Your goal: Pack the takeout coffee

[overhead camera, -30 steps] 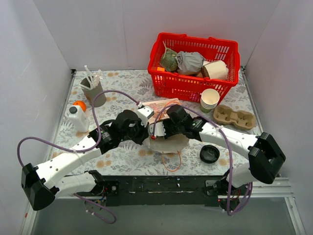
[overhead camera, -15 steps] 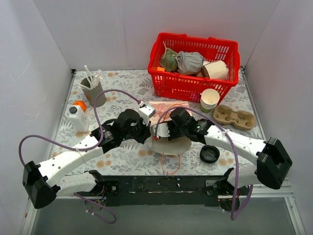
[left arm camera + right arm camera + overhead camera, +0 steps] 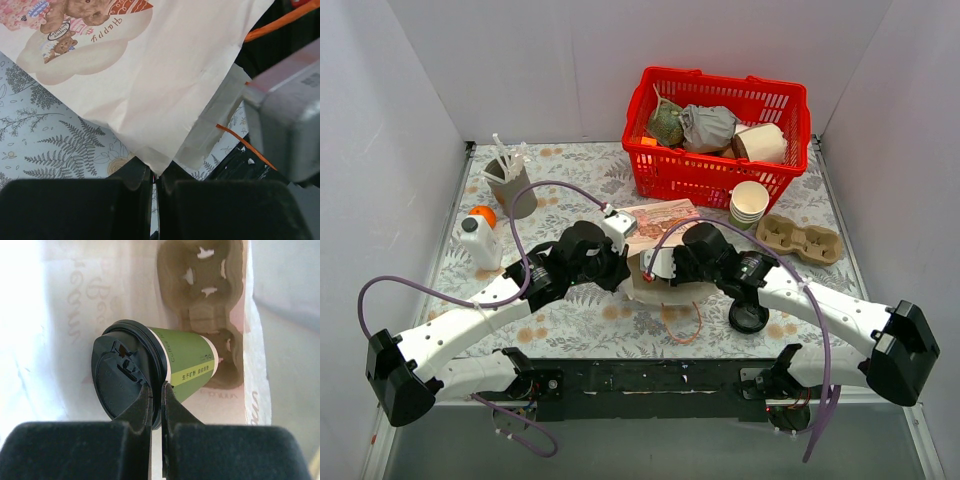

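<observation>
Not much room inside the paper bag (image 3: pixel 150 90): its walls are seen close on both sides of the takeout coffee (image 3: pixel 187 362), which is lying on its side in there, resting against a cardboard cup tray (image 3: pixel 200 285). A corner of the bag is pinched by the left gripper (image 3: pixel 155 175), fingers pressed together on the paper. The rim of the cup's black lid (image 3: pixel 120 375) is nipped by the right gripper (image 3: pixel 156 397), almost fully closed. A red basket (image 3: pixel 700 178) is sat at the back, and a loose lid (image 3: pixel 748 315) just right of the bag.
</observation>
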### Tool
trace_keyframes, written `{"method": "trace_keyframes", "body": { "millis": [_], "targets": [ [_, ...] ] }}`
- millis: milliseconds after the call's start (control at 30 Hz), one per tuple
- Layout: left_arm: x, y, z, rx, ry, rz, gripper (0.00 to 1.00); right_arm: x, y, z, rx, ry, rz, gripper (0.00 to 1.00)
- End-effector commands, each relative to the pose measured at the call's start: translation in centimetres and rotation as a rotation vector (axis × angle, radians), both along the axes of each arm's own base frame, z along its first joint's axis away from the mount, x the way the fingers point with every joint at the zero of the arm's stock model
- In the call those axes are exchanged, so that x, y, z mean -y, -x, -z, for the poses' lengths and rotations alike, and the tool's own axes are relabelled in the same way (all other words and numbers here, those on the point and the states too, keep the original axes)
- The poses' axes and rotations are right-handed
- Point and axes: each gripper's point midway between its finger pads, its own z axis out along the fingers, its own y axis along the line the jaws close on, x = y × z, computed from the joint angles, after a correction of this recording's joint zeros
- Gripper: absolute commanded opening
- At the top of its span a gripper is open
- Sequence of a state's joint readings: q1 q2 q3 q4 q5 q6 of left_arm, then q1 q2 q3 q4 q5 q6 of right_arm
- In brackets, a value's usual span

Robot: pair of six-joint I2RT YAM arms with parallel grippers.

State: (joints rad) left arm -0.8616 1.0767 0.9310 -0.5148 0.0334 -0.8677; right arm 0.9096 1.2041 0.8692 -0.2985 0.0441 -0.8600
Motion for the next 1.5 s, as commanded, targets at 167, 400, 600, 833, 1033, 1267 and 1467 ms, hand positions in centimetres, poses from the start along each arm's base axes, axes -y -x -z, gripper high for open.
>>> {"method": "trace_keyframes", "body": {
  "millis": [167,400,600,833,1033,1267,1467],
  "targets": [
    [1.5,1.9,-1.9,0.035,0.073,0.170,0.00,0.4,-1.4,1.9,0.053,0.145,-0.053,0.01],
    [1.2,2.1,-1.3,0.041,0.048,0.192,0.00,-0.2,-3.7,2.6,0.156,0.263,-0.107,0.01],
    [1.1,1.9,-0.7,0.026,0.051,0.157,0.00,-1.3,-5.1,1.0,0.243,0.186,-0.072,0.01],
    [0.2,1.6,-1.4,0.044,0.055,0.104,0.00,0.2,-2.1,1.5,0.207,0.154,-0.145,0.01],
    [0.2,0.4,-4.2,0.077,0.074,0.042,0.00,-0.3,-1.0,-0.1,0.247,0.097,-0.209,0.01],
    [0.8,0.2,-4.2,0.042,0.062,0.045,0.00,-1.1,0.2,-1.2,0.271,0.073,-0.269,0.01],
    [1.2,0.8,-4.3,0.041,0.071,0.093,0.00,-0.1,-1.2,0.6,0.255,0.205,-0.207,0.01]
  ]
}}
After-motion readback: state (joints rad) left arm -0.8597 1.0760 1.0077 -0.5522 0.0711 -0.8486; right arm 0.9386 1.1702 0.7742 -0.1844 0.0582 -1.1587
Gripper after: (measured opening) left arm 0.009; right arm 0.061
